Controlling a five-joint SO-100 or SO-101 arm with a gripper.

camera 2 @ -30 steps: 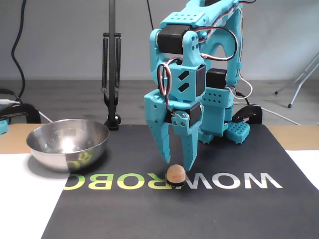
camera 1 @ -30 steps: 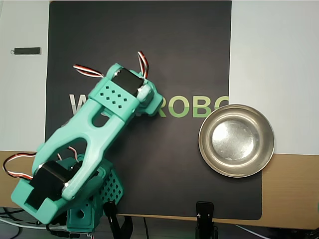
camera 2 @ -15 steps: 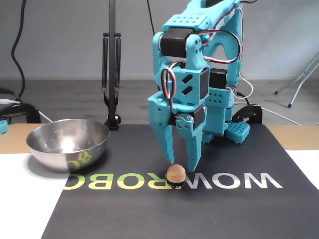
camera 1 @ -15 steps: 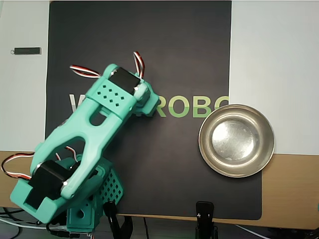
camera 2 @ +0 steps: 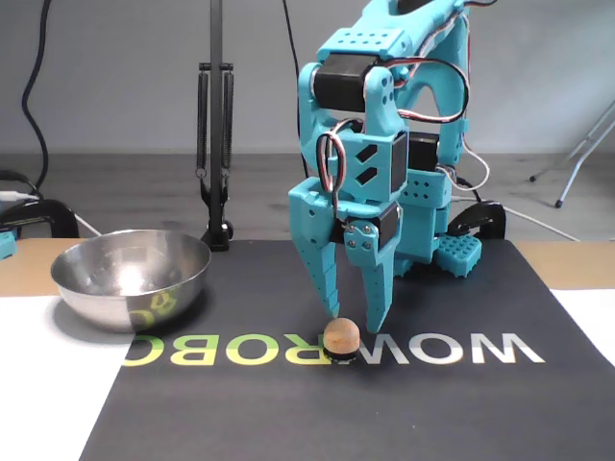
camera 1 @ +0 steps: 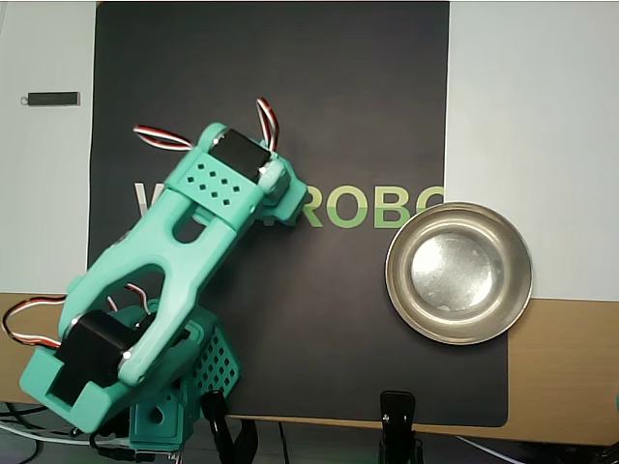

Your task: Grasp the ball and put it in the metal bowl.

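Fixed view | teal two-finger gripper (camera 2: pixel 356 322) hanging part-open, gripping nothing | small tan wooden ball (camera 2: pixel 340 336) sitting just below its fingertips, seemingly slightly nearer the camera

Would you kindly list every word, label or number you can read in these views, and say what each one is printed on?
"ROBO": on the dark mat, overhead view; a "W" shows at the left, the arm hides the rest.
"WOWROBO": same mat print, upside down in the fixed view, partly hidden behind the ball.
The small dark stick on the white surface: no readable marking.
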